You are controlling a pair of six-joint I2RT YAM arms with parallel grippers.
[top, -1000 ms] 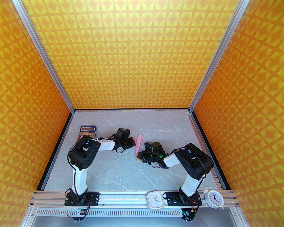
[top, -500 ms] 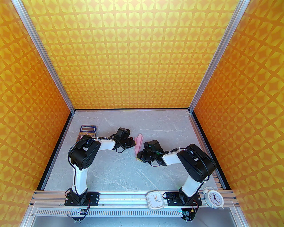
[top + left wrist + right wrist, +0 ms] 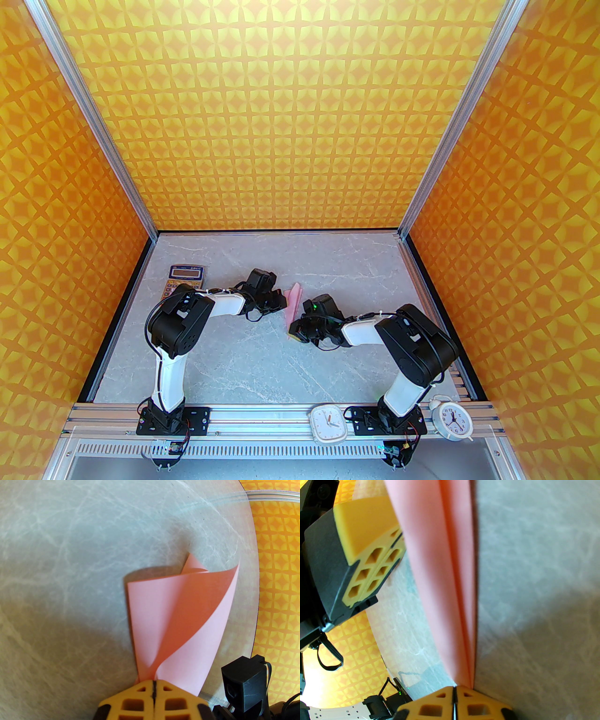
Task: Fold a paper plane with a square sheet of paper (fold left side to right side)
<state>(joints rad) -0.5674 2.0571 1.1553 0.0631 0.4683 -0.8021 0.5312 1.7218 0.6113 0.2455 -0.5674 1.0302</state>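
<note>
Paper sheet (image 3: 293,303) sits mid-frame in the top view, strung between both arms. Left gripper (image 3: 154,685) is pinched tight on one end, right gripper (image 3: 454,689) is clamped on the other. Judgement: the fold looks loose, so line up the free edges first, then press flat on the table (image 3: 243,347) along the crease. Left wrist view exposes the layers ballooning apart, centre-right. Right wrist view gives the nearly closed fold line, bottom to top.

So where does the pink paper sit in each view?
Top external: folded pink paper mid-table, between left gripper and right gripper.
Left wrist: paper at centre, rising from the left gripper.
Right wrist: tall strip, top centre down to the right gripper.
Shared landmark: left gripper, upper left in right wrist view.
</note>
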